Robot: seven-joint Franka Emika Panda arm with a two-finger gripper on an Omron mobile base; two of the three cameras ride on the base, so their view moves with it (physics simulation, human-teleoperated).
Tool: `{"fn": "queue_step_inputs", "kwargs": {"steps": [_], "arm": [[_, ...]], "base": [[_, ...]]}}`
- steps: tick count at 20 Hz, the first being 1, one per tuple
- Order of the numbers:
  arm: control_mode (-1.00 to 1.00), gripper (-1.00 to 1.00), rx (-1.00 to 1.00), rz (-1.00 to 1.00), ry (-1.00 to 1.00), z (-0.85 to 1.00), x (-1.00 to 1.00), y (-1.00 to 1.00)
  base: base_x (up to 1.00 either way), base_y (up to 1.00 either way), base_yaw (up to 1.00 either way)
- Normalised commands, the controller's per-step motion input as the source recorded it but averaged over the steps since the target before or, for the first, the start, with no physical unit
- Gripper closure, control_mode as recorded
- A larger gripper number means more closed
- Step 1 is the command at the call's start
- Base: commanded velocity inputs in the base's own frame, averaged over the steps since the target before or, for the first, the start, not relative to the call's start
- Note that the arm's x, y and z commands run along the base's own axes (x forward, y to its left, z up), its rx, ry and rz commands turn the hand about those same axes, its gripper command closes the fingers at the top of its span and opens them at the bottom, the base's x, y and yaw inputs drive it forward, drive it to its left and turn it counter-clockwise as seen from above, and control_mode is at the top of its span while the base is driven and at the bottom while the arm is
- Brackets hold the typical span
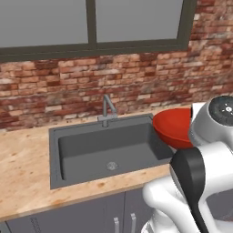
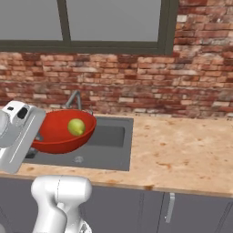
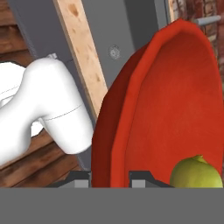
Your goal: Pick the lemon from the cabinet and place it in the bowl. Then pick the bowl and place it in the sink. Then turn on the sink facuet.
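The glossy red bowl (image 2: 54, 134) hangs tilted above the right end of the dark grey sink (image 1: 98, 150). The yellow-green lemon (image 2: 76, 127) lies inside the bowl. My gripper (image 3: 110, 177) is shut on the bowl's rim, one fingertip (image 3: 81, 178) outside the wall and the other inside. In the left base view the bowl (image 1: 175, 127) is partly hidden behind my white hand. In the hand view the lemon (image 3: 195, 173) rests low in the bowl (image 3: 175, 96). The slim grey sink faucet (image 1: 107, 109) stands at the basin's back edge. The cabinet is below the counter.
The wooden counter (image 2: 182, 150) stretches to the right of the sink (image 2: 109, 145), and a further stretch of the counter (image 1: 22, 168) lies to its left. A brick wall (image 1: 113, 82) with a window rises behind. Grey floor units (image 2: 173, 209) with short handles sit below.
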Motion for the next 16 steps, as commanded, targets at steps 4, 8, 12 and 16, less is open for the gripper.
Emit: {"fn": "queue_step_inputs", "kwargs": {"steps": [4,8,12,16], "arm": [[-1.00,1.00,-0.01,0.06,0.02,-0.01,0.24,-0.08],[-1.00,1.00,0.05,0.54,0.00,-0.04,0.63,-0.41],[-1.00,1.00,0.01,0.78,0.00,-0.19,0.60,-0.13],[-1.00,1.00,0.00,0.66,0.00,-0.34,0.62,-0.24]], "base": [[0.00,0.00,0.00],[0.00,0.00,0.00],[0.00,0.00,0.00],[0.00,0.00,0.00]]}}
